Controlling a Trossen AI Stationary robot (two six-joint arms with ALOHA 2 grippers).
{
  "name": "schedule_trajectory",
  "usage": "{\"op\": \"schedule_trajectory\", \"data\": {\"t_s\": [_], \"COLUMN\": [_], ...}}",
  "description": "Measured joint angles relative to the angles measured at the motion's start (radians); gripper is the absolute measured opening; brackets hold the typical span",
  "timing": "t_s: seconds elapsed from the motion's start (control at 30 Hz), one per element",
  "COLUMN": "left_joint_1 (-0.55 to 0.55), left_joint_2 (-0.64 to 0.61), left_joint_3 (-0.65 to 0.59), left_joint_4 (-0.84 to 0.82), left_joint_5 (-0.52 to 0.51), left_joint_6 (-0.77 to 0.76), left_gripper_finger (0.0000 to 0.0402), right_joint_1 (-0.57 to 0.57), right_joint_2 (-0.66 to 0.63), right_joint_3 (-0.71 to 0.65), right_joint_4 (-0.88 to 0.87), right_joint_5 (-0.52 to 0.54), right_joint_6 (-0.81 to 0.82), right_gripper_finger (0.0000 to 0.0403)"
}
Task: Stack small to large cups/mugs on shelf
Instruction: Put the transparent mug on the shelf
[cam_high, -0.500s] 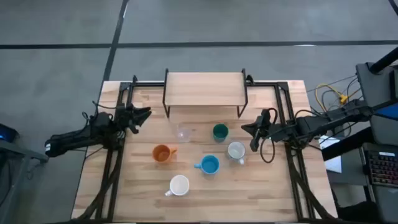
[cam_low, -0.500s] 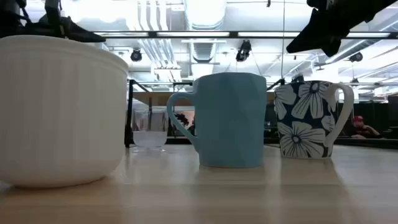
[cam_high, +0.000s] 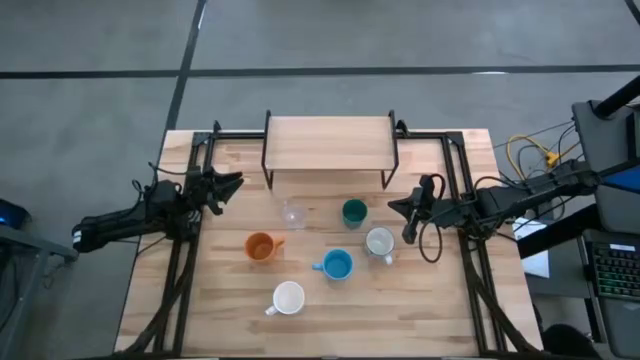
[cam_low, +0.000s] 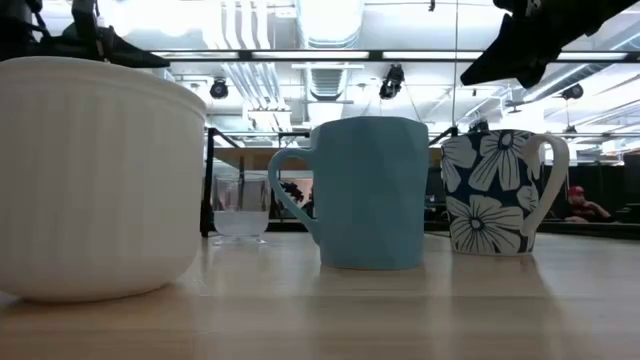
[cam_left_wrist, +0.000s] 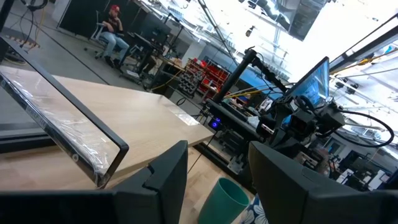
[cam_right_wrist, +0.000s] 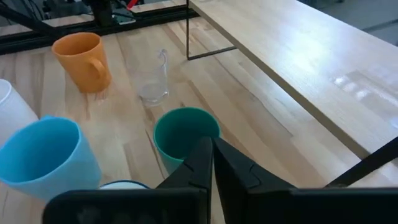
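My high camera looks straight down on the whole table (cam_high: 420, 300) and the shelf (cam_high: 328, 143). My low camera sits at tabletop level, very close to the white cup (cam_low: 95, 175) and blue mug (cam_low: 368, 192), facing across toward the shelf and room. The left wrist camera looks over the shelf into the room; the right wrist camera looks down closely at the green cup (cam_right_wrist: 185, 135). Both wrist views share the shelf and green cup.
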Motion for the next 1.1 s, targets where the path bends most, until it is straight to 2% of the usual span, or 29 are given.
{"op": "schedule_trajectory", "data": {"t_s": [0.33,0.6,0.7,0.83,1.0,1.1], "left_joint_1": [0.000,0.000,0.000,0.000,0.000,0.000], "left_joint_2": [0.002,0.002,0.002,0.000,0.000,0.000], "left_joint_3": [0.000,0.000,-0.001,-0.001,-0.001,-0.001], "left_joint_4": [0.000,-0.001,-0.001,0.000,-0.001,-0.001], "left_joint_5": [0.000,0.000,0.000,0.001,0.001,0.001], "left_joint_6": [0.004,0.009,0.016,0.027,0.031,0.036], "left_gripper_finger": [0.0157,0.0157,0.0157,0.0157,0.0157,0.0157], "right_joint_1": [0.000,0.000,0.000,-0.014,-0.081,-0.126], "right_joint_2": [0.000,0.031,0.066,0.143,0.297,0.401], "right_joint_3": [0.000,0.000,0.016,0.098,0.278,0.398], "right_joint_4": [0.067,0.502,0.576,0.498,0.221,0.067], "right_joint_5": [-0.001,0.002,-0.005,-0.030,-0.123,-0.209], "right_joint_6": [-0.187,-0.482,-0.533,-0.524,-0.410,-0.398], "right_gripper_finger": [0.0009,0.0009,0.0009,0.0009,0.0009,0.0009]}}
